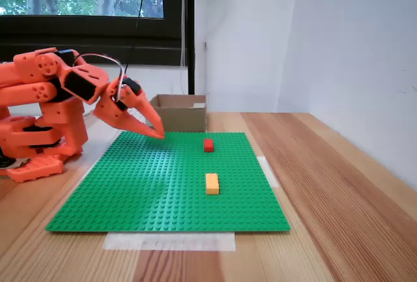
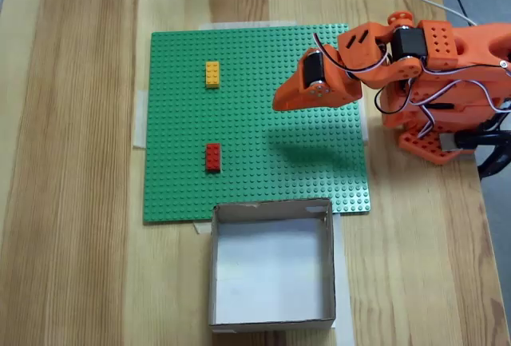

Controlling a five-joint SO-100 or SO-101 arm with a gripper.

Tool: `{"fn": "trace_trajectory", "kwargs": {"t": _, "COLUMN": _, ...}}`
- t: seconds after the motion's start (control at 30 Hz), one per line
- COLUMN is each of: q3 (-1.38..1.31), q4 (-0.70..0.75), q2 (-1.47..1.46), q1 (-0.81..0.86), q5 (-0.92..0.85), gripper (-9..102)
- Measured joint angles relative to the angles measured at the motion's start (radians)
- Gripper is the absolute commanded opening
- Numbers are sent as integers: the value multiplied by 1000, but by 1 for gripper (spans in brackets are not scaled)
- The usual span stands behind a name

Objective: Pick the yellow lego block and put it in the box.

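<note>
The yellow lego block (image 1: 212, 183) (image 2: 212, 73) lies flat on the green baseplate (image 1: 143, 191) (image 2: 255, 178), a little way from a red brick (image 1: 208, 144) (image 2: 212, 157). The brown cardboard box (image 1: 179, 114) (image 2: 271, 320) stands open-topped just off the plate's edge, and it looks empty in a fixed view from above. My orange gripper (image 1: 158, 132) (image 2: 276, 105) hangs above the plate, pointing down, well apart from both bricks. Its fingers are together with nothing between them.
The arm's orange base (image 1: 36, 145) (image 2: 447, 114) sits on the wooden table beside the plate, with cables behind it. A white wall runs along the table's right side in a fixed view. Tape strips (image 1: 169, 241) hold the plate's edges.
</note>
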Motion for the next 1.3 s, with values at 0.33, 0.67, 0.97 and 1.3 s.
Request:
{"fn": "trace_trajectory", "kwargs": {"t": 0.33, "q3": 0, "q4": 6, "q2": -6, "q1": 0, "q5": 3, "gripper": -1}}
{"fn": "trace_trajectory", "kwargs": {"t": 0.67, "q3": -74, "q4": 77, "q2": -60, "q1": 0, "q5": -46, "gripper": -1}}
{"fn": "trace_trajectory", "kwargs": {"t": 0.97, "q3": -319, "q4": 130, "q2": -302, "q1": 17, "q5": -114, "gripper": -1}}
{"fn": "trace_trajectory", "kwargs": {"t": 1.3, "q3": -690, "q4": 229, "q2": -672, "q1": 57, "q5": -230, "gripper": -1}}
